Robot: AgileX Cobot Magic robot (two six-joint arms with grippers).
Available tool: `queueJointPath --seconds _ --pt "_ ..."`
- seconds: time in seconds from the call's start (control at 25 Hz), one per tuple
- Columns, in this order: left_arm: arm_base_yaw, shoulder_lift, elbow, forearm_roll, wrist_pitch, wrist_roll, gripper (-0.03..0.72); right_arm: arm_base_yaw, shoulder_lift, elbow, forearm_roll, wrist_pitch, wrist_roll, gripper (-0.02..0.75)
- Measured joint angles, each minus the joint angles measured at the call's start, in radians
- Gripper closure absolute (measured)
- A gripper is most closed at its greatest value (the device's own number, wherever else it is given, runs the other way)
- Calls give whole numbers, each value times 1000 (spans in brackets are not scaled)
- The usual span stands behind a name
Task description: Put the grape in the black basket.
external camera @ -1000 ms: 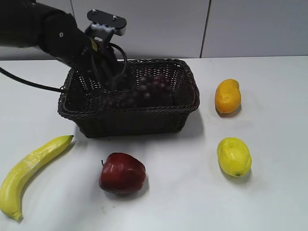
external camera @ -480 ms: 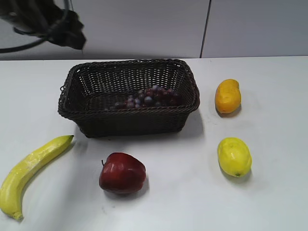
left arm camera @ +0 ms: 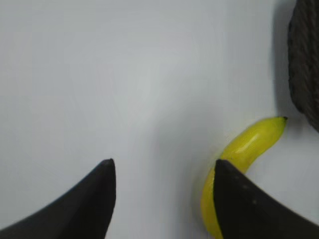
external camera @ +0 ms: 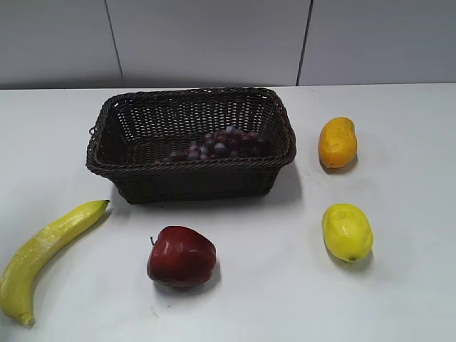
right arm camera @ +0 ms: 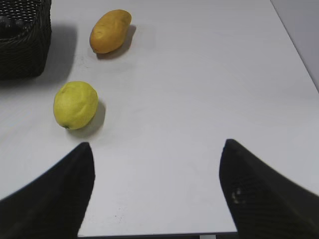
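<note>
The grape (external camera: 221, 143), a dark purple-red bunch, lies inside the black basket (external camera: 192, 177) towards its right half. The basket's edge also shows in the left wrist view (left arm camera: 305, 59) and the right wrist view (right arm camera: 25, 45). Neither arm shows in the exterior view. My left gripper (left arm camera: 163, 167) is open and empty above the white table, left of the basket and beside the banana (left arm camera: 244, 154). My right gripper (right arm camera: 157, 147) is open and empty over the table's front right part.
A yellow banana (external camera: 46, 249) lies front left. A red apple (external camera: 181, 256) sits in front of the basket. An orange mango (external camera: 337, 142) and a yellow lemon (external camera: 347, 231) lie right of the basket; both show in the right wrist view, mango (right arm camera: 110, 31), lemon (right arm camera: 76, 104).
My left arm has lifted out of the basket and gone off to the upper left, out of the exterior view. The grape stays lying in the basket.
</note>
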Motion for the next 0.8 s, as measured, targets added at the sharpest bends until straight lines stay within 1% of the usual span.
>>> queueJointPath --seconds 0.16,0.28,0.4,0.64,0.8 --pt "7 -96 76 -7 19 -5 101 0 0 0 0 0 0 145" --pt "7 -206 173 -11 21 -6 101 0 0 0 0 0 0 145" --pt "7 -345 300 -12 13 -6 101 0 0 0 0 0 0 145" --pt "7 -727 517 -14 -48 -6 102 0 0 0 0 0 0 145" --pt "7 -989 597 -14 -49 -6 102 0 0 0 0 0 0 145"
